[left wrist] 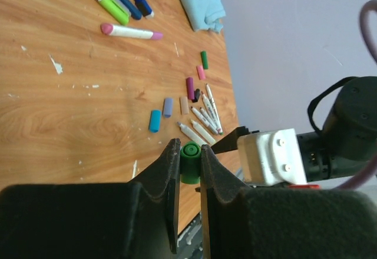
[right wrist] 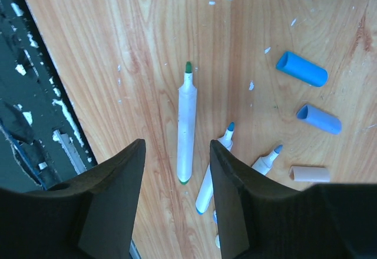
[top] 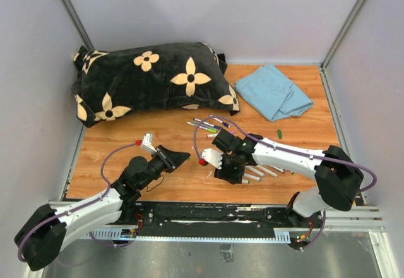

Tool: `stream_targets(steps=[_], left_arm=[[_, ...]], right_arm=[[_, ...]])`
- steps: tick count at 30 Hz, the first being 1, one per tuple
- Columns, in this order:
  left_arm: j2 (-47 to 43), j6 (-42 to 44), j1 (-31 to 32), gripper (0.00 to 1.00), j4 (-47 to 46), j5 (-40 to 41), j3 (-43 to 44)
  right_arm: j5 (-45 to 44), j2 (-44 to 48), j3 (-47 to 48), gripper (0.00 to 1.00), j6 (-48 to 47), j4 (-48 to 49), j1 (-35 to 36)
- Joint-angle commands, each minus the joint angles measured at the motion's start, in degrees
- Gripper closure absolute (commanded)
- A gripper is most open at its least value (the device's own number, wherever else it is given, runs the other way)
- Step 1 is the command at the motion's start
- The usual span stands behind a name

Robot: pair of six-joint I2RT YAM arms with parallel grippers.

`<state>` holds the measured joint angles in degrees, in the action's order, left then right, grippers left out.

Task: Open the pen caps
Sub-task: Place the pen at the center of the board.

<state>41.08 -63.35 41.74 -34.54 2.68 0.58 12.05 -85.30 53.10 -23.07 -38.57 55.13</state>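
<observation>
- The left fingers (left wrist: 168,176) are closed on a green cap (left wrist: 189,160), pinching it across its sides and holding it above the desk (left wrist: 70,123) towards the near edge.
- The right fingers (right wrist: 126,170) stand apart and grip nothing. A green-tipped barrel (right wrist: 186,126) lies flat on the desk below the gap, and I see no contact with it.
- I judge the caps to be light, stiff, smooth plastic that can squirt out of a pinch or roll away. I would take a cap across its middle and hold the barrel well back from it.
- Only the right wrist view shows the bare barrel up close, with a blue cap (right wrist: 301,69), a paler blue cap (right wrist: 318,119) and a beige cap (right wrist: 310,173) lying loose beside it.
- Only the left wrist view shows the held cap. It also shows a purple cap (left wrist: 189,87) and, farther in from the near edge, a pink-capped marker (left wrist: 131,31) not yet opened.
- Only the top view shows the pillow (top: 151,79) at the far left corner. The grip on the cap is too small to read there.
</observation>
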Motion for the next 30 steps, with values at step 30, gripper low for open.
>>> stream_targets(steps=[30], left_arm=[[36.87,-2.93,16.66,1.00,29.01,19.56,29.63]], right_arm=[[9.83,19.44,0.34,0.41,-4.62,-5.55,-18.82]])
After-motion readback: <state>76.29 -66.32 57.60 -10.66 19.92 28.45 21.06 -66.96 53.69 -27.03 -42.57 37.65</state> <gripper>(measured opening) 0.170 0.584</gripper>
